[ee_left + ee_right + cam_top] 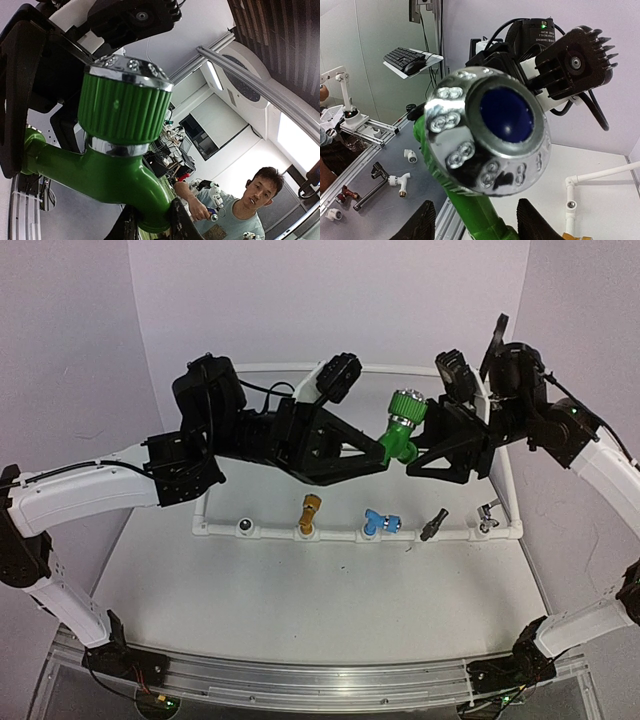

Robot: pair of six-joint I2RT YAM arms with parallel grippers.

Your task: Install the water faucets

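Left end effector (pixel 154 226) around ribbed faucet (pixel 125 107)

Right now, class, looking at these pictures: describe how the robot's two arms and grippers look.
The left arm and right arm have white shell links with black joints and thin black cables. The left gripper and right gripper are black, with triangular strut frames.

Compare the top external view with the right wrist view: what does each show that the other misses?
Top external only: the blue faucet, dark grey faucet and silver faucet seated on the white pipe frame. Right wrist only: the dark blue disc capping the green faucet, a keyboard, loose white fittings. Both: that green faucet raised in the air, part of the frame.
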